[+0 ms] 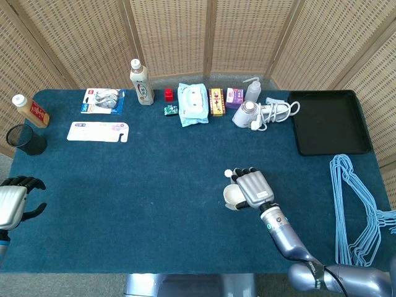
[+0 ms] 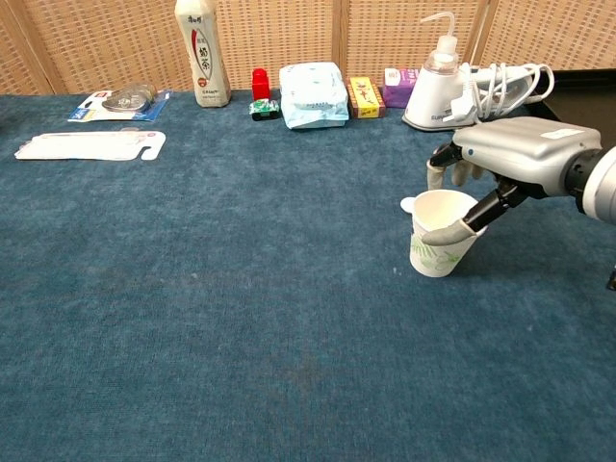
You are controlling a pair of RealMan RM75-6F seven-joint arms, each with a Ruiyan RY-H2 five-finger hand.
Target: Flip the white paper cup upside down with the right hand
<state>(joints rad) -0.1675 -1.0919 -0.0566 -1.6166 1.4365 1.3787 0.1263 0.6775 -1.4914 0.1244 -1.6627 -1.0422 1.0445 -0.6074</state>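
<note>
Your right hand [image 2: 510,164] sits palm down over the white paper cup [image 2: 441,232], with the thumb hooked across the near side of the rim and the fingers [image 2: 440,169] curled down just behind the far side. Whether it actually grips the cup, you cannot tell from either view; thumb and rim look to be touching in the chest view. The cup stands upright, mouth up, on the blue table cloth [image 2: 241,318], in the front right part of the table, with green leaf print on its wall. A small white round bit [image 1: 228,172] lies on the cloth just behind the cup.

Your left hand [image 1: 13,201] hangs off the table's left front edge, fingers loosely bent and apart, holding nothing.

Further out, along the back edge you have a white bottle [image 2: 202,53], a small red item [image 2: 260,83], a pack of wipes [image 2: 313,94], a yellow box [image 2: 362,96], a purple box [image 2: 397,85], a squeeze bottle [image 2: 436,72] and a white corded appliance [image 1: 260,113]. At the right sit a black tray [image 1: 327,122] and a bundle of blue hangers [image 1: 356,207]. At the left are a flat white card [image 1: 98,131], a blister pack [image 1: 103,101], a black cup [image 1: 26,139] and a brown bottle [image 1: 31,111].
</note>
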